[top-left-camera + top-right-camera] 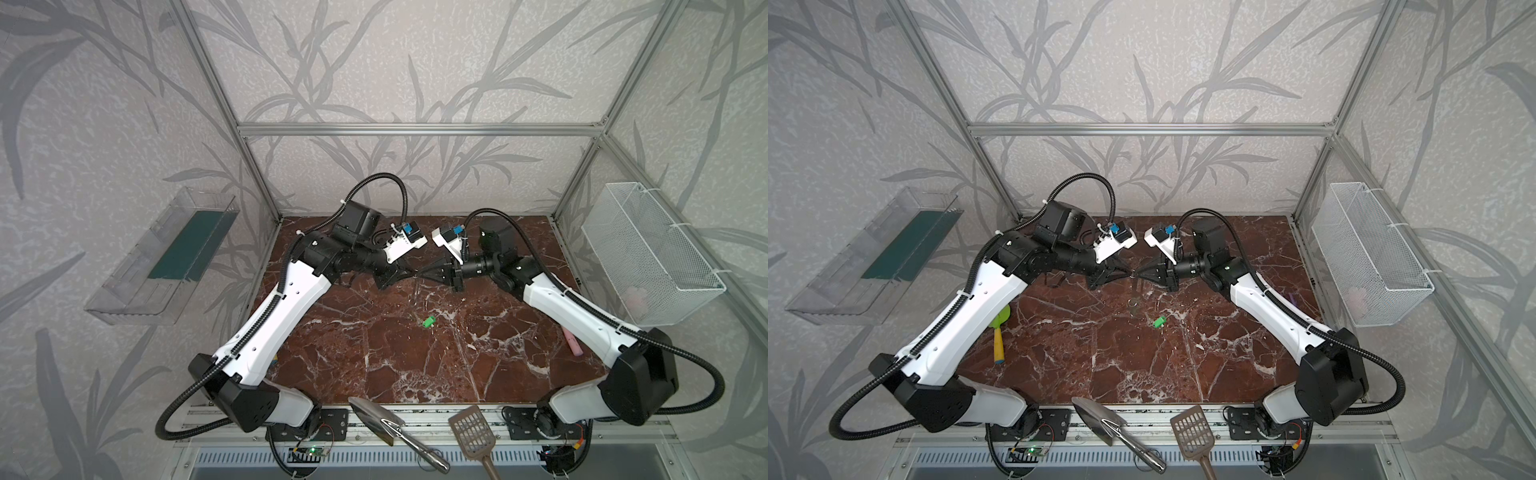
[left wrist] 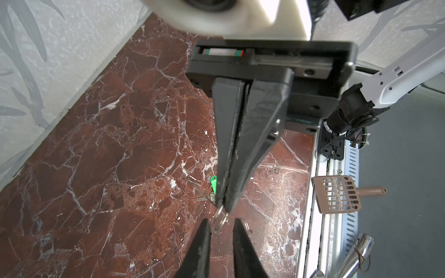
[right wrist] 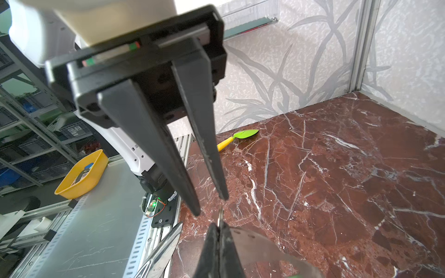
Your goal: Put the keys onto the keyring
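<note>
The keyring [image 2: 219, 222] is a thin metal ring held above the marble table at the back middle. My right gripper [image 3: 219, 228] is shut on its edge, which shows as a sliver [image 3: 220, 215] past the fingertips. My left gripper [image 2: 221, 228] faces it tip to tip, jaws a little apart, and the ring hangs in the gap between the fingers [image 2: 203, 243]. In both top views the two grippers meet [image 1: 415, 276] [image 1: 1132, 273]. The green-headed key [image 1: 429, 322] [image 1: 1159, 321] [image 2: 213, 184] lies on the table, in front of the grippers and apart from both.
A metal scoop [image 1: 374, 419] and a brown slotted scoop [image 1: 473, 432] lie on the front rail. A lime-green scoop with a yellow handle [image 1: 998, 328] lies under the left arm. A pink stick [image 1: 571, 343] lies beside the right arm. A white mesh basket [image 1: 648, 249] hangs on the right wall.
</note>
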